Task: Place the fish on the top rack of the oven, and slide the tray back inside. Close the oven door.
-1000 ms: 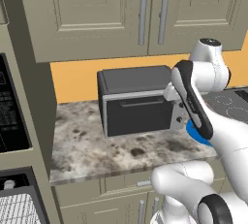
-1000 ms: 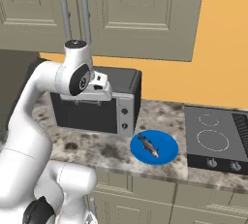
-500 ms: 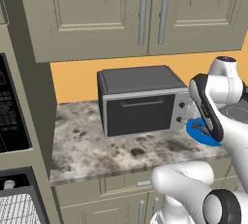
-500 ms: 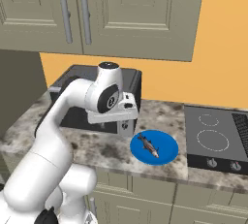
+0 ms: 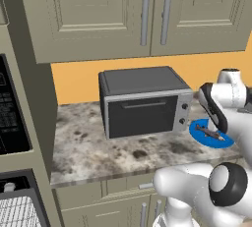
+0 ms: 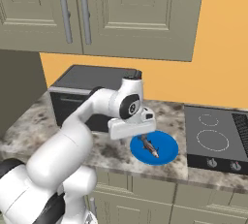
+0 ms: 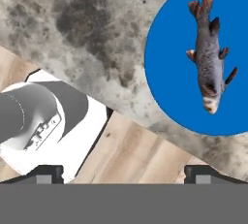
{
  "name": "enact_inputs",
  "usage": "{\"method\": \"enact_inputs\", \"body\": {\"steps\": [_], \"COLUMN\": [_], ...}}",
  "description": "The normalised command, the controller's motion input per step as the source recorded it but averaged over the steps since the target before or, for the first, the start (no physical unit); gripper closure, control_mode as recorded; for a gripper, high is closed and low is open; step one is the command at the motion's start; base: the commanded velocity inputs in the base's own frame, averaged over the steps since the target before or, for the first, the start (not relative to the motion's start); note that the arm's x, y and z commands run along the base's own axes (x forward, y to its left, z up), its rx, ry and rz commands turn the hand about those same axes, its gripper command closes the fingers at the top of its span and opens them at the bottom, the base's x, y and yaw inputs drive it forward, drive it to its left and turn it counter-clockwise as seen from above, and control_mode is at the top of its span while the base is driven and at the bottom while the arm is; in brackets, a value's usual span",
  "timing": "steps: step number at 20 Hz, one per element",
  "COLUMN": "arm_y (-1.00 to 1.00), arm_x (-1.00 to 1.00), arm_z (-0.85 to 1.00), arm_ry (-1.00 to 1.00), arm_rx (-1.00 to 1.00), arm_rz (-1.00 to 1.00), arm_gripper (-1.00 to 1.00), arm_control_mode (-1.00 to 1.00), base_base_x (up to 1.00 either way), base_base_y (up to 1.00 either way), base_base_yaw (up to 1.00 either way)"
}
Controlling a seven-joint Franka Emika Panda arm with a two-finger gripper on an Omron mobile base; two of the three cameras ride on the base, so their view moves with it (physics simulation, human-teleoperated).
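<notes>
Two dark fingertips of my gripper [image 7: 124, 172] stand wide apart at the bottom of the hand view with nothing between them, so the hand is open and empty. It hangs over the near edge of the speckled grey stone countertop [image 5: 93, 147], beside the round flat blue plate [image 6: 154, 147] rather than above it. On that plate lies the small grey fish with reddish fins [image 7: 209, 53], stretched along the plate's middle, untouched. To the left of the plate stands a dark grey countertop toaster oven [image 5: 142, 102], which is not my target. Far to the left of the plate, beyond the counter's end, I see the black front of the built-in wall oven [image 5: 12, 118] and, below it, a silver wire-grid top rack [image 5: 19, 212] pulled out. I judge I am in the approach to the pickup: next I must shift over the plate, line the fingers across the fish's body, and descend.
</notes>
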Motion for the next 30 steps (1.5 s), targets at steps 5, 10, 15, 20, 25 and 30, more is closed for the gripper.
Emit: {"method": "enact_inputs", "body": {"steps": [5, 10, 15, 20, 25, 30], "arm_y": [-0.46, -0.40, -0.16, -0.24, -0.06, 0.06], "arm_x": [0.10, 0.46, 0.62, 0.68, 0.38, 0.12], "arm_z": [-0.52, -0.53, -0.18, -0.12, -0.49, -0.64], "arm_ry": [-0.04, -0.03, -0.01, 0.00, -0.06, -0.12], "arm_rx": [0.00, 0.03, 0.05, 0.07, 0.01, 0.00], "arm_rz": [0.11, 0.02, 0.03, 0.09, 0.08, 0.02], "arm_gripper": [-1.00, -1.00, -1.00, -1.00, -1.00, -1.00], "arm_control_mode": [-1.00, -1.00, -1.00, -1.00, -1.00, -1.00], "base_base_x": [0.00, 0.00, 0.00, 0.00, 0.00, 0.00], "base_base_y": [0.00, 0.00, 0.00, 0.00, 0.00, 0.00], "base_base_yaw": [0.00, 0.00, 0.00, 0.00, 0.00, 0.00]}}
